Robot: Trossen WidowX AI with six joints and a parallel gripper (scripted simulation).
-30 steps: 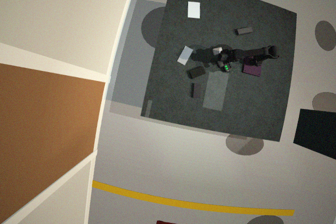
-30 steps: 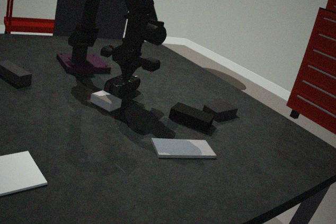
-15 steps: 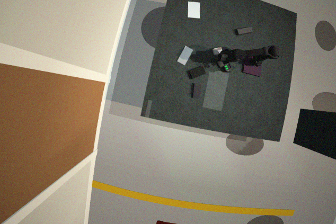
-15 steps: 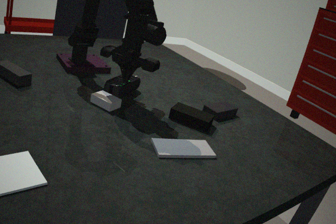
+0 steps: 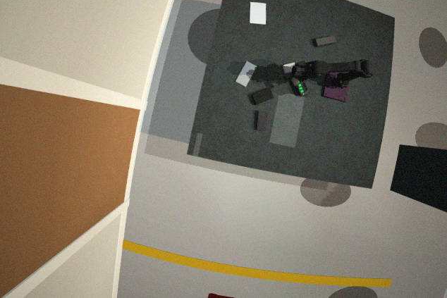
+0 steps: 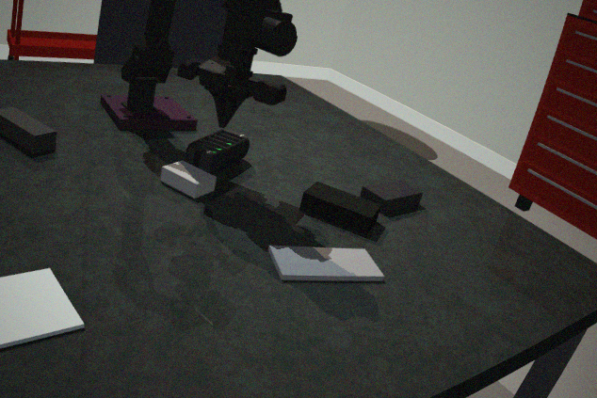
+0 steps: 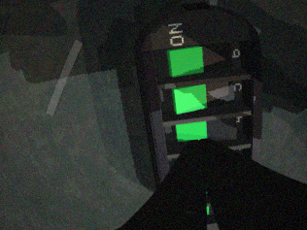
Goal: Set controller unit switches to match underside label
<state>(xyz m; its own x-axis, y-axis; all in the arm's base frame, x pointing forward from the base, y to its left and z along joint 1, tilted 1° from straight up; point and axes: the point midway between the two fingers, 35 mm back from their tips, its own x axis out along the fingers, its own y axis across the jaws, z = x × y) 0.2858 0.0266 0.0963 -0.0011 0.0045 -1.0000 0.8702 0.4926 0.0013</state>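
The dark grey controller unit (image 5: pixel 297 87) (image 6: pixel 217 156) (image 7: pixel 152 92) sits on its base on the bench, switches up. In the wrist view, three switches at the ON-marked end show green ends: the end one (image 7: pixel 186 61), the second (image 7: pixel 190 99) and the third (image 7: pixel 191 131), partly behind the fingers. A small green sliver shows through the finger gap; the other switches are mostly hidden. The numbers are hard to read. The underside label is out of sight. My gripper (image 6: pixel 222 125) (image 7: pixel 199 149) is shut and empty, its tips just above the unit's top.
A small white block (image 5: pixel 288 67) (image 6: pixel 186 180) stands close beside the unit. Two dark blocks (image 5: pixel 261 95) (image 6: pixel 339 208) (image 5: pixel 260 120) (image 6: pixel 391 199), a pale plate (image 5: pixel 244 77) (image 6: pixel 348 263), a white sheet (image 5: pixel 257 13) (image 6: pixel 35 308) and a grey block (image 5: pixel 326 40) (image 6: pixel 27 131) lie farther off.
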